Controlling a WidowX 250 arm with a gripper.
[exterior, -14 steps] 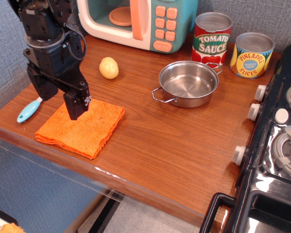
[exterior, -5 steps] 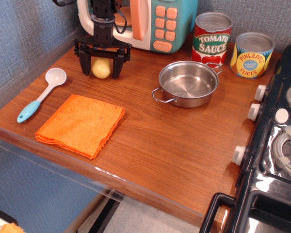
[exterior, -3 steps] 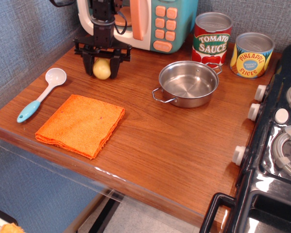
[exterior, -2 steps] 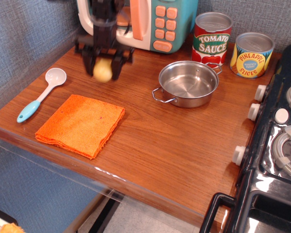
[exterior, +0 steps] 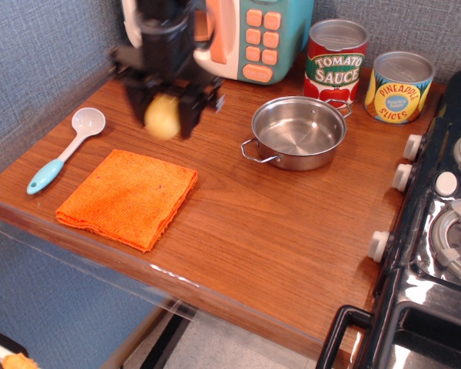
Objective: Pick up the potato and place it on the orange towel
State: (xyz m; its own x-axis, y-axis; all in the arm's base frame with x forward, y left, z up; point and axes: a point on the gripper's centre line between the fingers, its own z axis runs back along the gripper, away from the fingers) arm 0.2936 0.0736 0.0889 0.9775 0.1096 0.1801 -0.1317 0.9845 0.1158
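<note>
My gripper (exterior: 163, 117) is shut on the pale-yellow potato (exterior: 162, 116) and holds it in the air above the wooden counter, in front of the toy microwave. The fingers (exterior: 189, 114) grip the potato from both sides. The orange towel (exterior: 128, 197) lies flat near the counter's front left, below and slightly left of the held potato. Nothing lies on the towel.
A white and blue spoon (exterior: 67, 147) lies left of the towel. A steel pot (exterior: 298, 132) stands mid-counter. A toy microwave (exterior: 246, 34), a tomato sauce can (exterior: 335, 60) and a pineapple can (exterior: 399, 86) stand at the back. A stove (exterior: 446, 223) is at the right.
The gripper came from over the towel to the potato, closed on it and lifted it off the counter; it now sits higher and nearer the camera.
</note>
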